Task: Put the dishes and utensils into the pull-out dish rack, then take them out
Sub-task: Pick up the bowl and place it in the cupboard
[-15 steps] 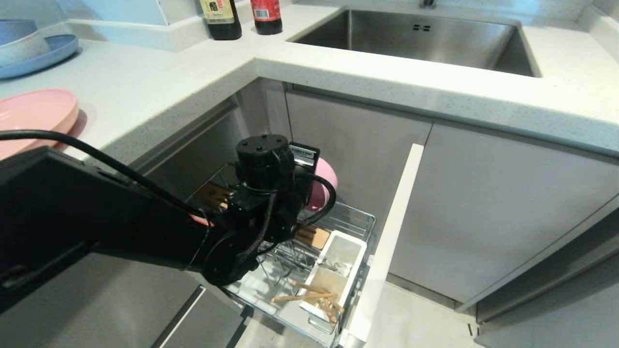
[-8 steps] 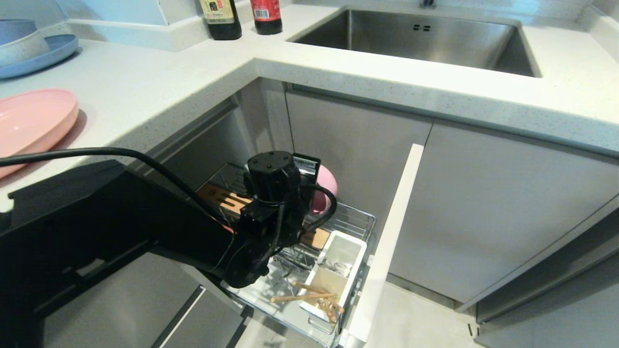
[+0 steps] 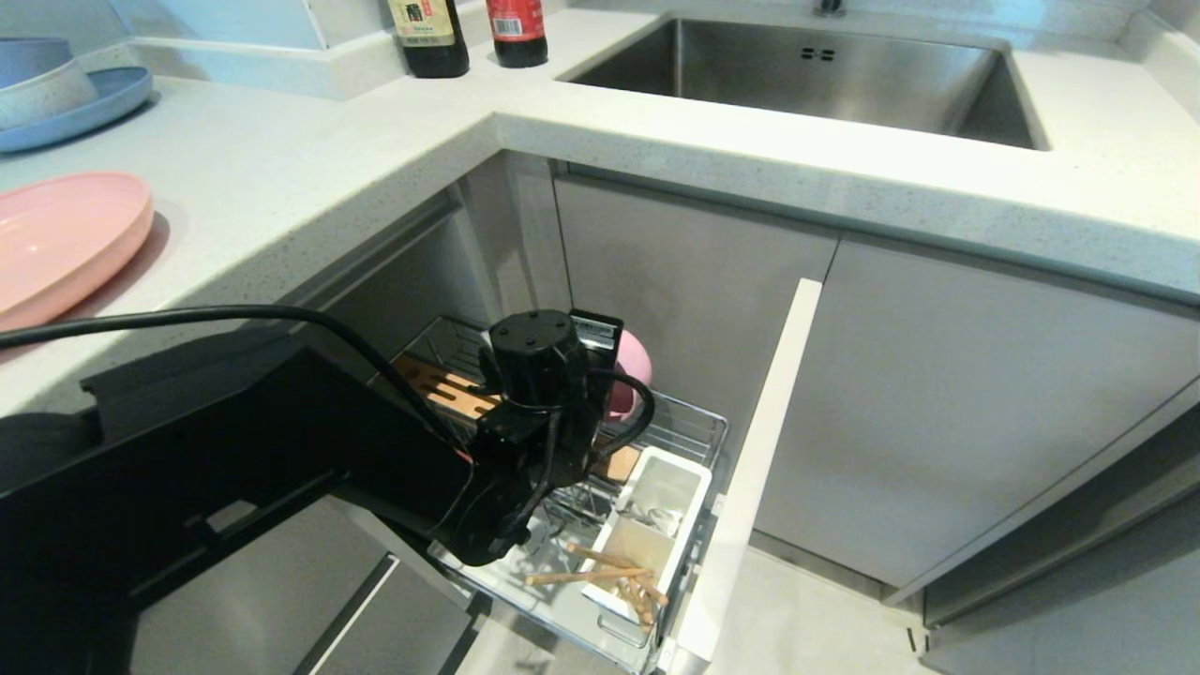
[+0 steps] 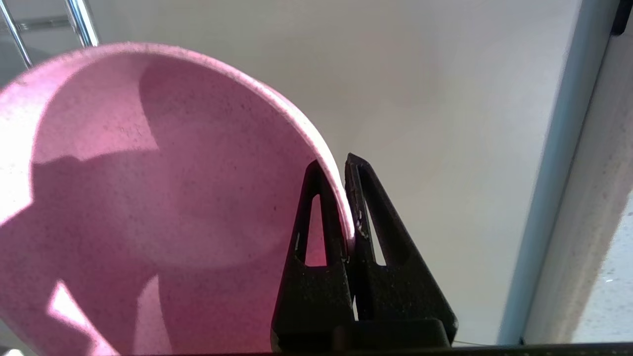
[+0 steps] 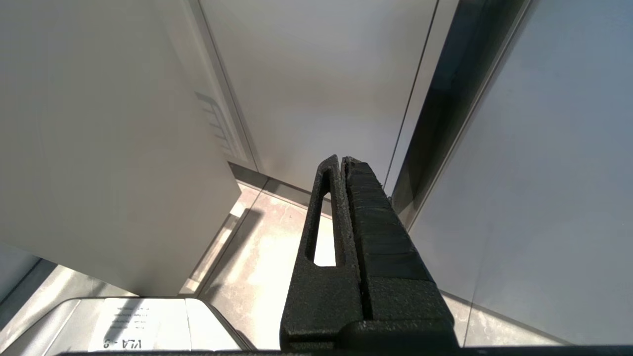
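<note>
The small pink bowl (image 3: 631, 373) (image 4: 148, 198) hangs tilted on its side over the back of the pull-out dish rack (image 3: 696, 424). My left gripper (image 4: 335, 165) is shut on the bowl's rim, one finger inside and one outside. In the head view the black wrist hides the fingers. The wooden chopsticks (image 3: 589, 568) lie slanted across the rack's front, by the white utensil cup (image 3: 647, 530). The large pink plate (image 3: 66, 234) lies flat on the counter at the left. My right gripper (image 5: 342, 160) is shut and empty, parked low over the floor by the cabinet fronts.
The rack's white front panel (image 3: 761, 441) stands out to the right of the basket. A slotted wooden strip (image 3: 448, 384) runs along the rack's left side. On the counter stand a blue plate with stacked bowls (image 3: 56, 94) and two bottles (image 3: 428, 33), with the sink (image 3: 806, 75) behind.
My left arm has sunk and shifted slightly right, carrying the pink bowl lower toward the rack. The right arm has not moved.
</note>
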Controlling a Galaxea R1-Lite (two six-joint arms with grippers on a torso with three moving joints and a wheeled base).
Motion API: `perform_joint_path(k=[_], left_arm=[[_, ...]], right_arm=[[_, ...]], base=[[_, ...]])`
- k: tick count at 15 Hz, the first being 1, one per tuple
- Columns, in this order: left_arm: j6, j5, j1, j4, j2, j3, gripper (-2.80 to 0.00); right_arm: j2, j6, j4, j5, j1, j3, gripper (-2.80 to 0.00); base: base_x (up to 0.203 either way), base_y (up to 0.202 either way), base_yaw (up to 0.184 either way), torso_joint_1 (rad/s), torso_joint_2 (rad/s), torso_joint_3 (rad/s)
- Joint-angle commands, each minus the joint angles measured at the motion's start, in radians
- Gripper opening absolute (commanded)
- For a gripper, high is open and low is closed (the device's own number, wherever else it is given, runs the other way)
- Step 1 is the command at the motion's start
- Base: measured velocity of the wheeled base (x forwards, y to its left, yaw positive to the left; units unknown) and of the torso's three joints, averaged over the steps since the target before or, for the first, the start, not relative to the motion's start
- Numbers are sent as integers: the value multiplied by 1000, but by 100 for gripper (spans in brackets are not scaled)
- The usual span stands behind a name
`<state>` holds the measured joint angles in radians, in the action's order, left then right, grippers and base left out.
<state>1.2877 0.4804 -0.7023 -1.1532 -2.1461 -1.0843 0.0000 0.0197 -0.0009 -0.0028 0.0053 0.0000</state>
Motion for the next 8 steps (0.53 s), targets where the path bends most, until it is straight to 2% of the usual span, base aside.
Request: perform_joint_path(k=[1,6,8], left_arm=[[19,2,0,-5,-9,1,-280],[36,1,0,-7,-19,1,-280],[44,-9,0,-40,-20,1,-280]], right_arm=[[0,0,0,0,1,2,-280],[0,0,-1,0,1,2,-280],[0,0,0,0,1,2,-280]], base=[[0,0,0,0,0,0],[0,0,0,0,0,0],[0,0,0,0,0,0]])
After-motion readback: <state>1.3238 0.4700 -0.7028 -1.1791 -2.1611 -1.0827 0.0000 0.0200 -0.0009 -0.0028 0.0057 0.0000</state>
